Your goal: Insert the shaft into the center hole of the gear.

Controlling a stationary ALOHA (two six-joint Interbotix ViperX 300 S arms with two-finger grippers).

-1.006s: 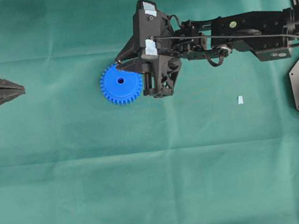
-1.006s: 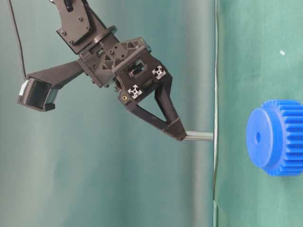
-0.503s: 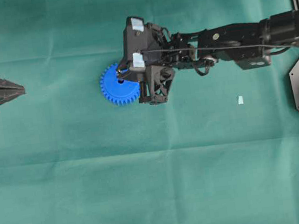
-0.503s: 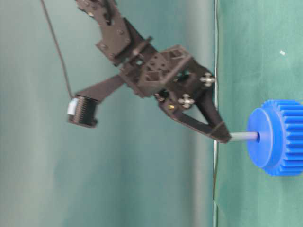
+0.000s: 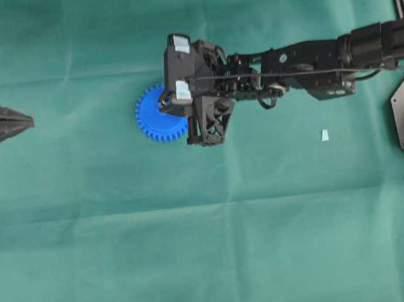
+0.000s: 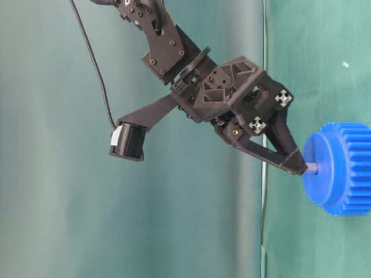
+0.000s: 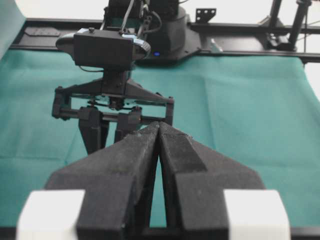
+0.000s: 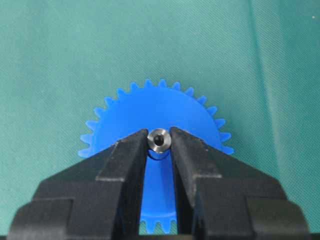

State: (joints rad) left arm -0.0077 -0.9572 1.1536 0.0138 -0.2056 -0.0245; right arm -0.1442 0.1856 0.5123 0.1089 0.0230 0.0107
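Your right gripper (image 8: 160,142) grasps the shaft (image 8: 159,139), its tip already entering the center hole of the gear (image 6: 339,168) on the bench (image 5: 197,232). Push straight along the hole's axis, gently; release only once seated.

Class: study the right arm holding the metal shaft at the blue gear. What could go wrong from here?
1. The right end effector comes in tilted, and only a short stub of the shaft shows before the gear; pushing on could bind it in the hole.
2. The fingertips pinch only the shaft's end, so it could slip.
3. The gear lies loose on the cloth and could slide.
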